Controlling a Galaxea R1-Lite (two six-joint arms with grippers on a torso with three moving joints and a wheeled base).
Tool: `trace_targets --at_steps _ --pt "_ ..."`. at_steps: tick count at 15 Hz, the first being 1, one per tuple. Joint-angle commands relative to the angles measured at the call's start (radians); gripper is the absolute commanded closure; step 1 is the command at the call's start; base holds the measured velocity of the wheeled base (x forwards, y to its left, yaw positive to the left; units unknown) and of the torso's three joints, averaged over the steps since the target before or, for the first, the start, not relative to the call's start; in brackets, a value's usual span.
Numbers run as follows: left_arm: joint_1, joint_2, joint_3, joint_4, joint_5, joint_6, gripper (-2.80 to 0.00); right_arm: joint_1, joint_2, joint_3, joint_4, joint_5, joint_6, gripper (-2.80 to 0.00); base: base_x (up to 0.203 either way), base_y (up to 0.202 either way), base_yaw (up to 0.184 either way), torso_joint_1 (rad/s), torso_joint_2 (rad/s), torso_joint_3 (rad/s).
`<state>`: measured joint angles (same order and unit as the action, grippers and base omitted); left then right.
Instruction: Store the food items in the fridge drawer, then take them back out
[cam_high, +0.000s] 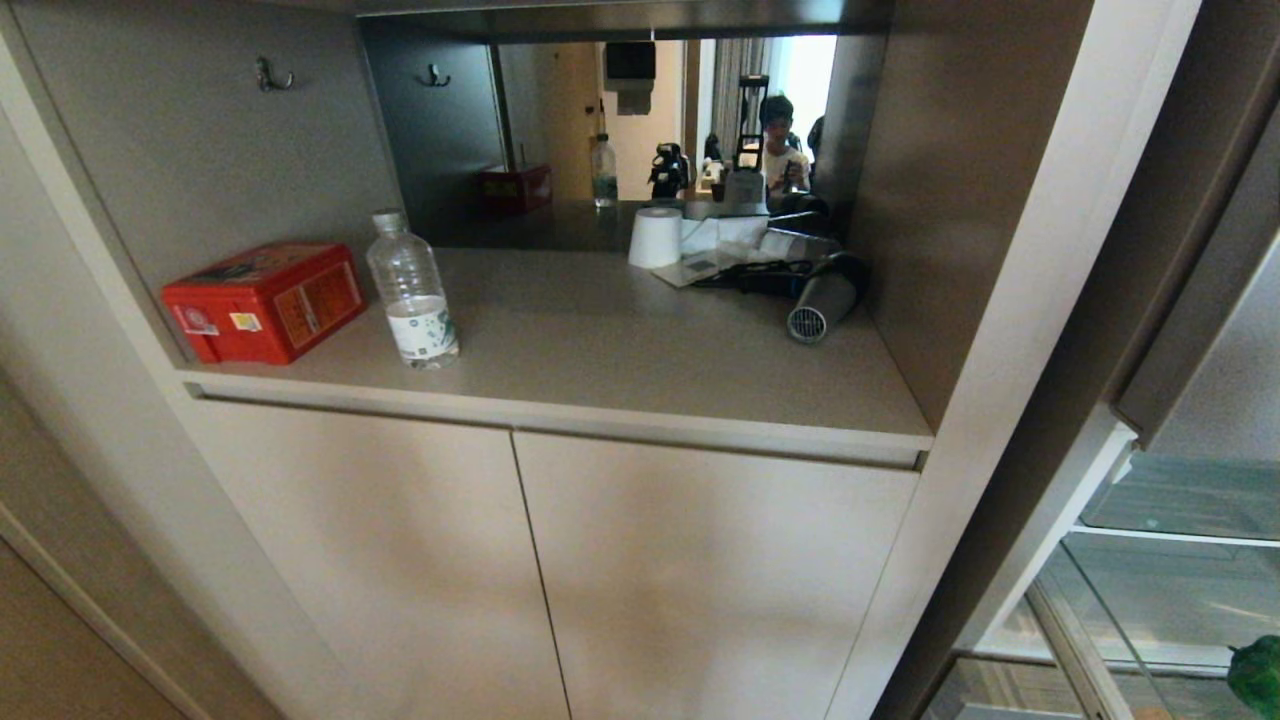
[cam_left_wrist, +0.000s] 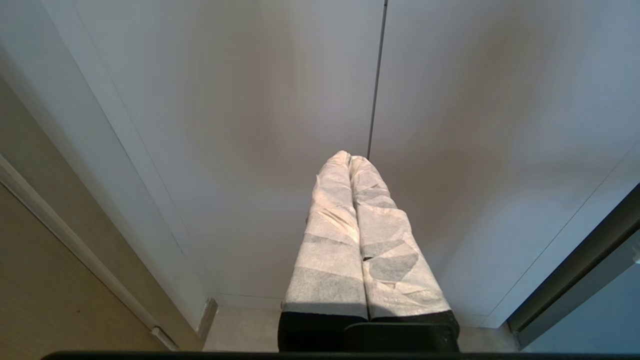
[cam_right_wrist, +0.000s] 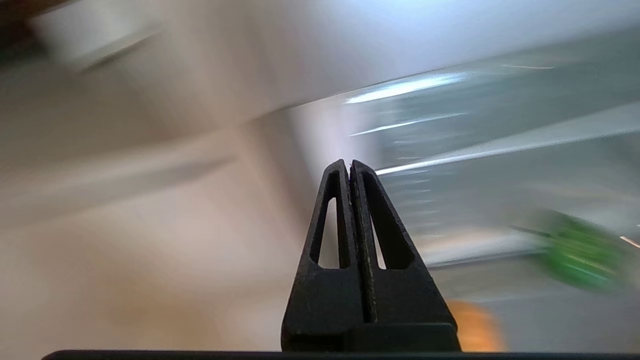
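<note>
Food sits inside the fridge drawer (cam_high: 1170, 590) right now. The green bell pepper (cam_high: 1257, 675) shows at the far bottom right of the head view, behind the clear glass of the drawer. In the right wrist view the bell pepper (cam_right_wrist: 580, 257) is a green smear, and an orange-tan lump (cam_right_wrist: 472, 327) lies near it, low down beside the gripper. That lump is most likely the potato-like food, but it is too smeared to be sure.

So the first half of the job looks done: both foods seem to be put away. The drawer stands open, with its glass shelves showing. What is left is the second half: reach in, pick up each food, and bring it back out.

The right gripper (cam_right_wrist: 349, 165) has its two black fingers pressed together with nothing between them. It points toward the open drawer, and the foods are close by but not touched. It will have to spread its fingers before it can grab anything.

The left gripper (cam_left_wrist: 349, 157) hangs in front of the pale cupboard doors (cam_high: 540, 560). Its white-wrapped fingers are pressed together too, and they hold nothing. Neither arm shows in the head view.
</note>
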<state>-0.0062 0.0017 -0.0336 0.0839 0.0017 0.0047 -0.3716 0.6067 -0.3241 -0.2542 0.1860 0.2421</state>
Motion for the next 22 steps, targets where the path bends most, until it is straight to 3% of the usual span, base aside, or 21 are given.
trace_targets --at_steps 1,3,4,6,8,15,18,22 --pt "0.000 0.001 0.000 0.001 0.001 0.000 0.00 0.244 -0.156 0.011 0.068 -0.005 -0.023 0.00 0.000 0.000 0.000 0.000 0.00 0.000" --pt "0.000 0.001 0.000 0.001 0.000 0.000 0.00 0.430 -0.282 0.095 0.190 -0.015 -0.118 0.00 0.000 0.000 0.000 0.000 0.00 0.000" --pt "0.000 0.001 0.000 0.001 0.000 0.000 0.00 0.464 -0.315 0.181 0.212 -0.019 -0.174 0.00 0.000 0.000 0.000 0.000 0.00 0.000" --pt "0.000 0.001 0.000 0.001 0.001 0.000 0.00 0.485 -0.329 0.316 0.180 -0.087 -0.270 0.00 0.000 0.000 0.000 0.000 0.00 0.000" --pt "0.000 0.001 0.000 0.001 0.000 0.000 0.00 0.470 -0.331 0.352 0.171 -0.176 -0.364 0.00 0.000 0.000 0.000 0.000 0.00 0.000" --pt "0.000 0.001 0.000 0.001 0.000 -0.002 0.00 0.380 -0.612 0.355 0.171 -0.151 -0.391 0.00 0.000 0.000 0.000 0.000 0.00 0.000" --pt "0.000 0.001 0.000 0.001 0.000 -0.002 0.00 0.375 -0.608 0.355 0.174 -0.174 -0.323 0.00 0.000 0.000 0.000 0.000 0.00 0.000" --pt "0.000 0.001 0.000 0.001 0.000 -0.002 0.00 0.375 -0.607 0.355 0.174 -0.178 -0.314 0.00 0.000 0.000 0.000 0.000 0.00 0.000"
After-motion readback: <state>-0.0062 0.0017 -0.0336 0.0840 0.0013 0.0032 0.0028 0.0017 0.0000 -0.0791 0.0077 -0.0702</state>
